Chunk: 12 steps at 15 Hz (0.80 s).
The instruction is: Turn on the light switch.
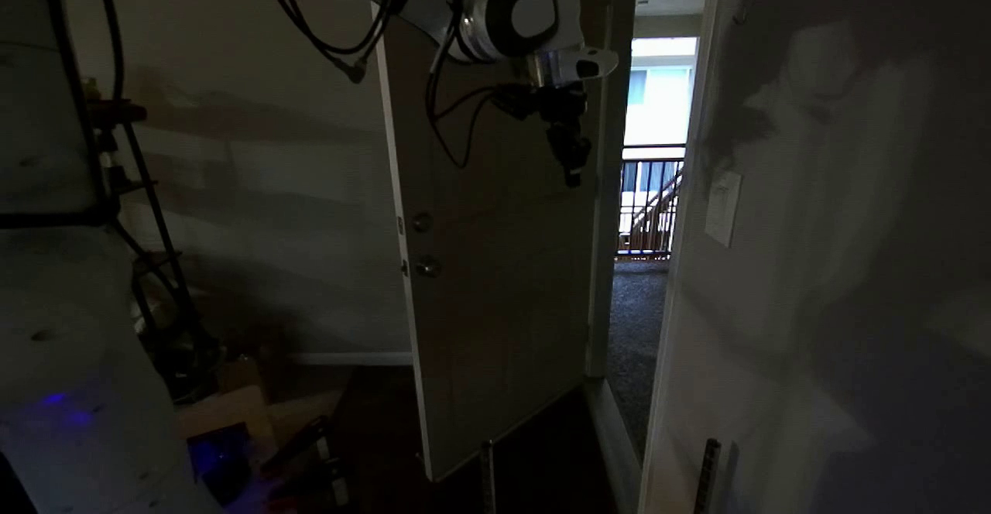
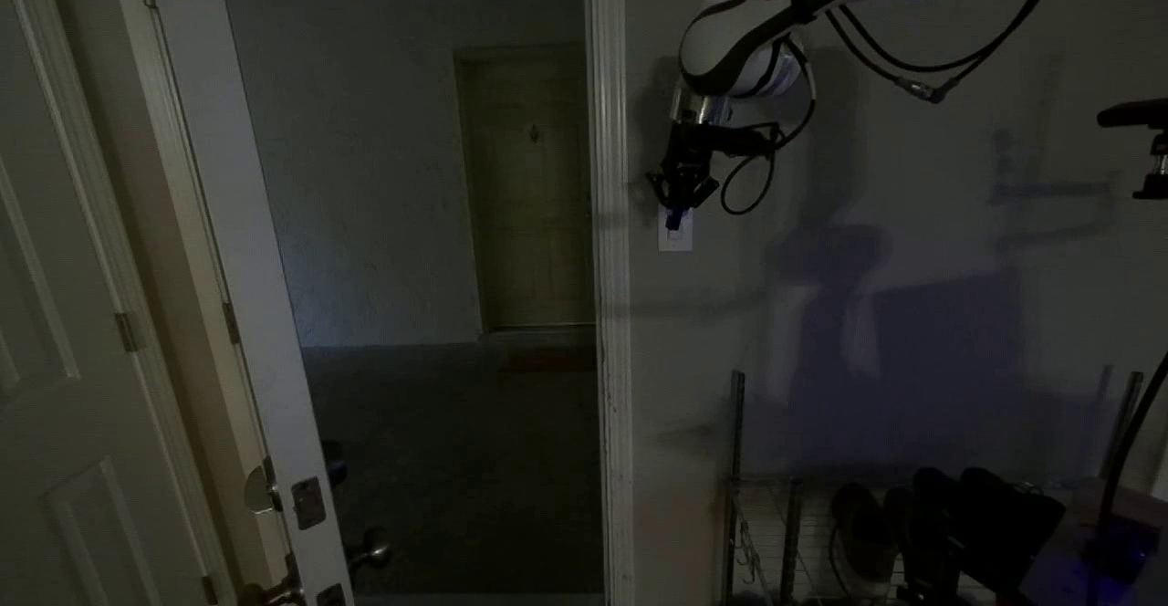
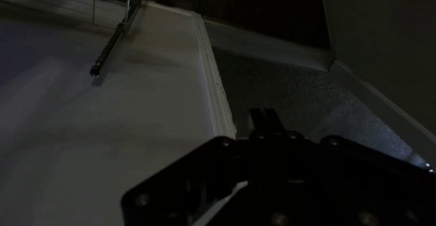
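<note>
In an exterior view, the small upright rectangular white plastic light switch (image 1: 723, 209) is fixed to the dim grey wall (image 1: 805, 305), at the middle right of the frame. The black two-fingered gripper (image 1: 573, 181) hangs from the white-and-black robot arm (image 1: 488, 26) right of top centre, pointing down and well apart from the switch. In the picture, the gripper lies in front of a dim, pale door (image 1: 503, 320) that stands ajar, with a round metal door knob (image 1: 427, 266) left of centre. A dark metal railing (image 1: 649, 203) shows beyond the doorway, right of centre.

In an exterior view, the light switch (image 2: 676, 237) sits right of centre in the upper half, near the pale ridged door frame (image 2: 611, 314); from there, the fingertips cover part of its plate. A metal wire rack (image 2: 792, 533) stands at lower right, bearing dark objects (image 2: 922, 533) too dim to make out.

In the wrist view, the gripper comes in from the bottom. Its slim black fingers (image 3: 258, 118) sit narrow – nearly together, with a thin slit between them. A dark perforated metal post (image 3: 108, 49) slants at upper left.
</note>
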Each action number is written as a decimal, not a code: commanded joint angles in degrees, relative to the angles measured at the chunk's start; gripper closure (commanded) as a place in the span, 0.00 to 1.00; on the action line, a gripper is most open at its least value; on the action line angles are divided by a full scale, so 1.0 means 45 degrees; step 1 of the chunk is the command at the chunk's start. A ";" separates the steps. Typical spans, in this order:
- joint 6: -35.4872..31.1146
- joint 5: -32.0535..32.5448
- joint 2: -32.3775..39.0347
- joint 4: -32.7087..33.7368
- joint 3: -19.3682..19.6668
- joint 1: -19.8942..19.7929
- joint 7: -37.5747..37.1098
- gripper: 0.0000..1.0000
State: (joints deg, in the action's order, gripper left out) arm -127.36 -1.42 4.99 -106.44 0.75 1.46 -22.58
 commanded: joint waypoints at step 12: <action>-0.3503 0.4323 0.2061 0.1187 0.1293 0.0424 -0.3432 0.97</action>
State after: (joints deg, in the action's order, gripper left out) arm -139.61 14.23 12.88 -102.52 4.91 2.10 -33.82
